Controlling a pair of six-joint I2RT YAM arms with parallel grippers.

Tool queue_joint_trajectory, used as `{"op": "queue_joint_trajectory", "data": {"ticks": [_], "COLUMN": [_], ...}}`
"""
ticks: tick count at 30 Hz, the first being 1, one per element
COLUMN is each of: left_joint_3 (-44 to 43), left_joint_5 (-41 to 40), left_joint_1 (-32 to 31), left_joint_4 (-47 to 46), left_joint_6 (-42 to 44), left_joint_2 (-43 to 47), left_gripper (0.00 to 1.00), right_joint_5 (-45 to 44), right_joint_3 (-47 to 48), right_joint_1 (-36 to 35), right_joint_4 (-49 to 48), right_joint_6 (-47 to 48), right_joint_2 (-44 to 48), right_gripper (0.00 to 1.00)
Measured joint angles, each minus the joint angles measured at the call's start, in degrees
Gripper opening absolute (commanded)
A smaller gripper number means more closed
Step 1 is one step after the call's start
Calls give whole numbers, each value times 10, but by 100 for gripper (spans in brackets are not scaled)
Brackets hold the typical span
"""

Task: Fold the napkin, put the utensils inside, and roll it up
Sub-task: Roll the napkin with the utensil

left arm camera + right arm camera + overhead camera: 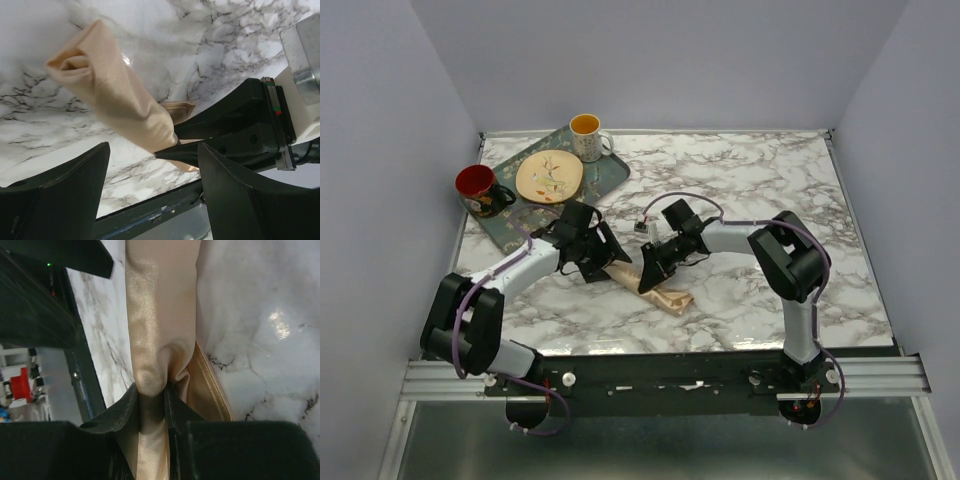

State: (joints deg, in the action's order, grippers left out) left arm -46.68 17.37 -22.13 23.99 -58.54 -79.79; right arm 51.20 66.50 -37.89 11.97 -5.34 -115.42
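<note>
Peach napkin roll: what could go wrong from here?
Only the right gripper pinches the rolled peach satin napkin; the left gripper stands open, so the free end may sag or unroll. A loose flap sticks out beside the roll and could unwind. The utensils are hidden; tilting might let them slide out.

Robot lab booth: plain lilac walls [660,60] box in marble-print table [760,200] (aluminium rail [880,375] at front).

Both arms bent inward, wrists close together; left gripper [152,147] spread wide, right gripper [151,395] pinched on the napkin [160,315].
</note>
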Motion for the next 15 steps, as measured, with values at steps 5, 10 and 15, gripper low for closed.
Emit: {"op": "queue_joint_trajectory", "data": {"ticks": [5, 10, 15], "left_joint_3": [10, 18, 17], "left_joint_5": [12, 17, 20], "left_joint_1": [-33, -33, -34], "left_joint_4": [-37, -52, -65], "left_joint_6": [-20, -34, -43], "left_joint_2": [-56, -92, -102], "left_gripper": [79, 76, 62], "right_joint_5": [64, 91, 91], "right_joint_3": [0, 0, 0], "right_joint_1": [8, 15, 16], "right_joint_4": [-3, -2, -2], "right_joint_6": [2, 3, 0], "right_joint_2": [-22, -31, -31], "right_gripper": [8, 15, 20]}}
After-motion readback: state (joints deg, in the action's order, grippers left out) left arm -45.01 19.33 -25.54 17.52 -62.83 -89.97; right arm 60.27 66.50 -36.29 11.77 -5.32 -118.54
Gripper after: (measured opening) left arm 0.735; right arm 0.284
